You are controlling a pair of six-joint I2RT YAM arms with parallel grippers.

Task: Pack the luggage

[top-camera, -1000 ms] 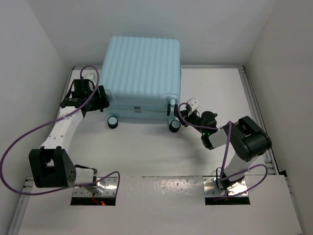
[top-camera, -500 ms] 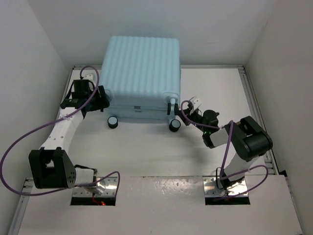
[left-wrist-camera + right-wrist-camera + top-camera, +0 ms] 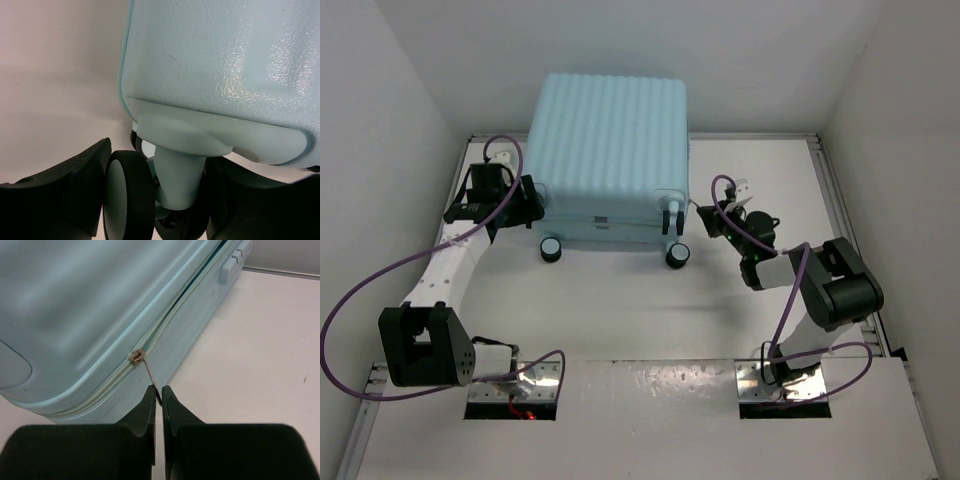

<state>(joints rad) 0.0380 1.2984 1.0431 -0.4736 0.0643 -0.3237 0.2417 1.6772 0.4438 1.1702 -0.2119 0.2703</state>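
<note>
Luggage point(image 3: 610, 150): pale aqua ribbed hard-shell, lying flat and partly unzipped at the far middle of the white table point(image 3: 620, 300), wheeled end facing the arms. It sits between plain white walls point(image 3: 400, 90), with a metal rail point(image 3: 832, 200) along the table's right edge. Left gripper point(image 3: 532, 203): jaws spread either side of a caster wheel point(image 3: 125, 200) at the case's left corner, fingers just beside it, pressing or not cannot be told. Right gripper point(image 3: 158, 396): jaws closed on the metal zipper pull point(image 3: 150, 371) at the right side seam.
</note>
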